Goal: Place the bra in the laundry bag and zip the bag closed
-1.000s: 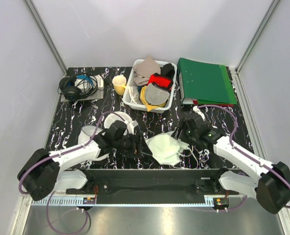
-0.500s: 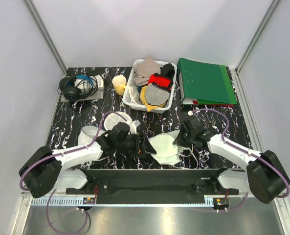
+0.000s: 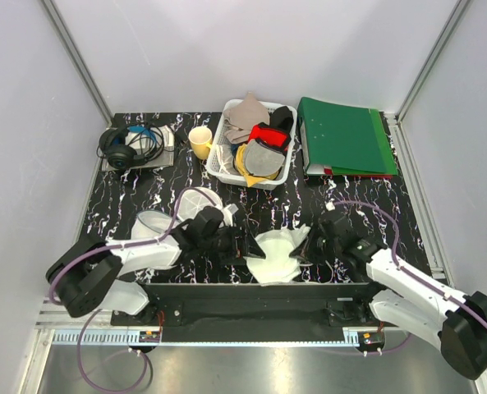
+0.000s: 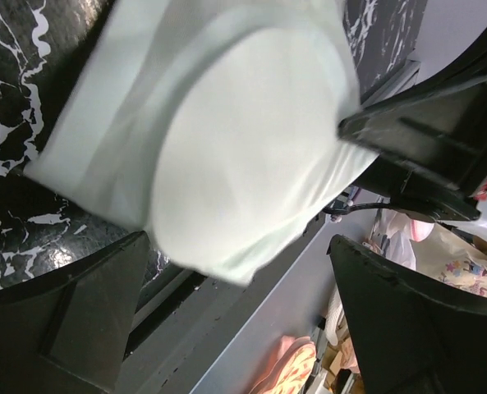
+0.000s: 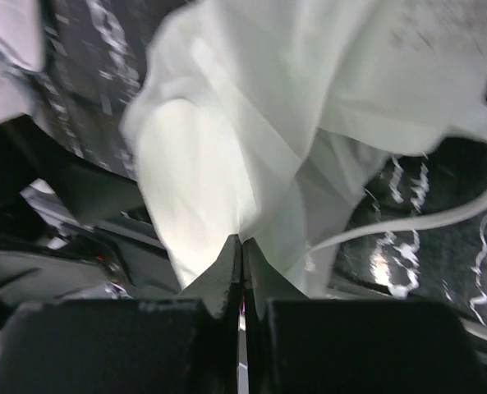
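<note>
Where the counter (image 3: 366,205) ends at its near rim, the bra (image 3: 276,256) lies crumpled right on that edge, with bare marbled surface open behind it as far as the lattice basket (image 3: 218,162). The laundry bag (image 3: 153,223) sits well off to the left, partly covered by the left arm (image 3: 136,254), so its zip and opening cannot be made out from above. The left pincer (image 3: 245,246) is just at the bra's left side. Its wrist view shows the fingers (image 4: 71,320) spread wide, a rounded cup filling the space ahead of them and nothing clamped. The right pincer (image 3: 309,245) meets the bra's right side, and only its wrist view shows the grip: fingers (image 5: 218,283) pressed together to a thin seam, white fabric gathered at their tips, a strap (image 5: 407,220) looping away to the right. Both wrist views are blurred and cut the garment off at the frame, and the bag appears only in the overhead view
</note>
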`<state>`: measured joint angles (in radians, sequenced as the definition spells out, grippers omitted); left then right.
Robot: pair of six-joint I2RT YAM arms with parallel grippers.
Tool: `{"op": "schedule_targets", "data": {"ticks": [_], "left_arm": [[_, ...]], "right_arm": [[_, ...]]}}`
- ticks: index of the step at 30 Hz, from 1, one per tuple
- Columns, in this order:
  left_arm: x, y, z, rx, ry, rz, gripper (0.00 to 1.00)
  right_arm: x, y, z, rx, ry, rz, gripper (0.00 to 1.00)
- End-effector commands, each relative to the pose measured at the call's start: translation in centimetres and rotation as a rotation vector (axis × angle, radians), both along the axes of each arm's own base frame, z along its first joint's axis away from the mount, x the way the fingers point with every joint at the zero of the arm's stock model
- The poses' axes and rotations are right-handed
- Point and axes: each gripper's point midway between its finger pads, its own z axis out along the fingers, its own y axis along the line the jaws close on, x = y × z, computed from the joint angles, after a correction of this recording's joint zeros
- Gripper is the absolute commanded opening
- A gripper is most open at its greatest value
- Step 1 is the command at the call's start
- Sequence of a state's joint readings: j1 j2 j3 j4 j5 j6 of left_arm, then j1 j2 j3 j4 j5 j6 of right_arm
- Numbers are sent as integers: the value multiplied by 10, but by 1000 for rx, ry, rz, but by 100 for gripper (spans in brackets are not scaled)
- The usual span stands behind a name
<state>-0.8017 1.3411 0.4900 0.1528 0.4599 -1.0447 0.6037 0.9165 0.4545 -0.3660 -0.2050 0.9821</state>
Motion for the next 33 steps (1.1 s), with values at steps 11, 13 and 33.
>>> {"op": "schedule_targets", "data": {"ticks": [11,13,33], "left_arm": [[-3,5,-8,43,-51,34,97],[-5,10,-7,42,-58,49,98],[44,25,8,321,-328,4,0]], "right_arm": [[-25,-6,-34,-55,105,-19,1],[-27,-5,-34,-51,107,-9,2],[3,-5,11,-77,-113,23,80]]}}
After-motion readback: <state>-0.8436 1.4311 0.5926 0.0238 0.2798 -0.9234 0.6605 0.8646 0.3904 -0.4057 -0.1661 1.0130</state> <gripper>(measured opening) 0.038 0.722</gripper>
